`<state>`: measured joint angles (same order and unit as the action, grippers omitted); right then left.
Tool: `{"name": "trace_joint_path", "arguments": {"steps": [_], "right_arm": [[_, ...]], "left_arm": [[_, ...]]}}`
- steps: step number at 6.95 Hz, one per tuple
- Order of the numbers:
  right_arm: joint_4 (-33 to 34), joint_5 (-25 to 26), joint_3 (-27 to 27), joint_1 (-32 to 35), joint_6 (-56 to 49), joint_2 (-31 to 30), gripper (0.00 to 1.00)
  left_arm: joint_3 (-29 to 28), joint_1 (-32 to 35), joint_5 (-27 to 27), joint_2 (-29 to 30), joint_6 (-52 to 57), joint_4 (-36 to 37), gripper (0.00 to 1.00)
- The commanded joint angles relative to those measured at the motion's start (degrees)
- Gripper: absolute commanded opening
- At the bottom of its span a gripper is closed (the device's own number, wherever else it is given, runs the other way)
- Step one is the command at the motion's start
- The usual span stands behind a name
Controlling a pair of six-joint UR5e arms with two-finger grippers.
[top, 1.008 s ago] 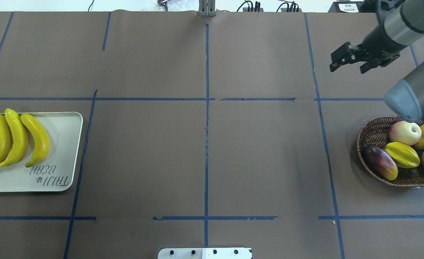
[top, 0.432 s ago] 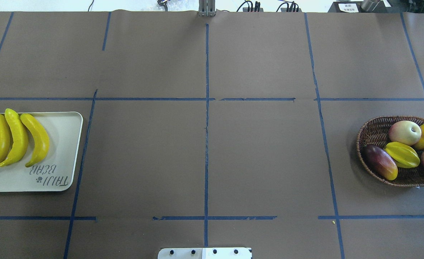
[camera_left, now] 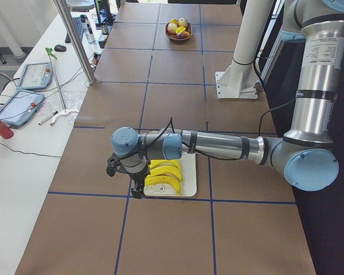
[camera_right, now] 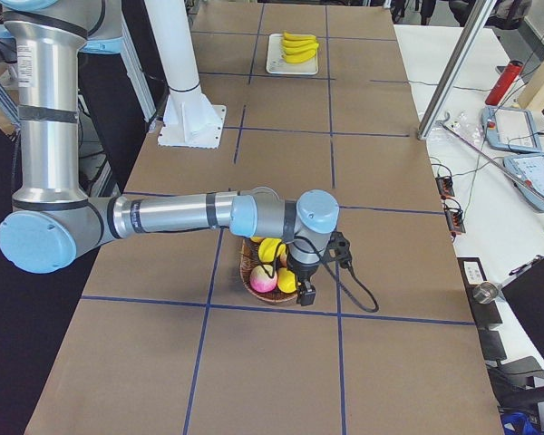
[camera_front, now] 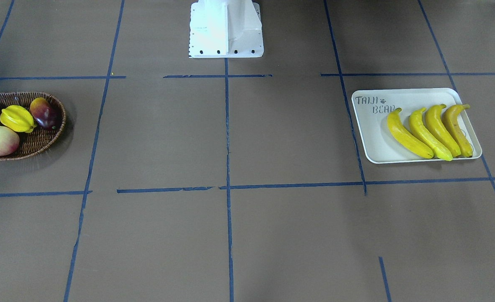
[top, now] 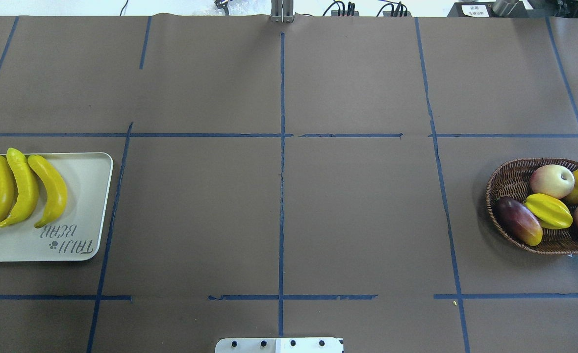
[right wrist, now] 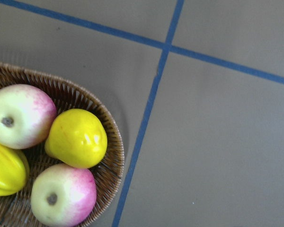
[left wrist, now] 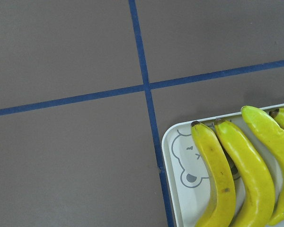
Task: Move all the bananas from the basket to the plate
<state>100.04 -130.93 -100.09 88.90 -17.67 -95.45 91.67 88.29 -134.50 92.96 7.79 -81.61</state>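
Several yellow bananas (top: 24,189) lie side by side on the cream plate (top: 85,196), also seen in the front-facing view as bananas (camera_front: 423,130) on the plate (camera_front: 369,142). The woven basket (top: 507,179) at the far right holds other fruit, and no banana shows in it. My left gripper (camera_left: 135,187) hangs over the plate's outer end, and my right gripper (camera_right: 304,292) hangs over the basket's (camera_right: 252,288) outer edge. Both show only in the side views, so I cannot tell if they are open or shut.
In the basket lie two apples (right wrist: 21,116), a yellow pear (right wrist: 78,137), a starfruit (top: 548,211) and a dark mango (top: 518,220). The robot's white base (camera_front: 225,29) stands at the table's robot side. Blue tape lines cross the brown table.
My right arm and gripper, seen at the overhead view's upper right a second ago, have drawn out of that view. The bananas, plate and basket have not moved.
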Motion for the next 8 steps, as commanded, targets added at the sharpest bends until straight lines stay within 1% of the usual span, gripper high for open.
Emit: {"name": "trace_joint_path", "arguments": {"steps": [1, 3, 5, 6, 7, 8], "right_arm": [[-0.37, -0.38, 0.33, 1.45, 0.26, -3.25, 1.00], [-0.46, -0.20, 0.33, 1.45, 4.82, -2.55, 1.00], [-0.55, -0.20, -0.10, 1.45, 7.45, -2.20, 0.99], [-2.29, -0.29, -0.11, 1.37, 8.86, -2.19, 1.00], [-4.57, -0.29, 0.33, 1.45, 10.27, -2.28, 1.00], [-4.68, -0.38, 0.33, 1.45, 10.72, -2.37, 1.00]], "left_arm": [[-0.26, 0.04, 0.11, -1.11, -1.20, -2.40, 1.00], [-0.18, -0.04, 0.20, -0.76, -1.11, -2.59, 1.00], [0.53, 0.13, 0.46, -1.02, -1.54, -4.78, 1.00], [1.31, 0.39, 0.99, -2.42, -1.46, -4.88, 1.00], [3.85, 0.40, 1.43, -5.13, -1.37, -4.88, 1.00], [5.70, 0.40, 3.43, -6.20, -1.37, -4.88, 1.00]]}}
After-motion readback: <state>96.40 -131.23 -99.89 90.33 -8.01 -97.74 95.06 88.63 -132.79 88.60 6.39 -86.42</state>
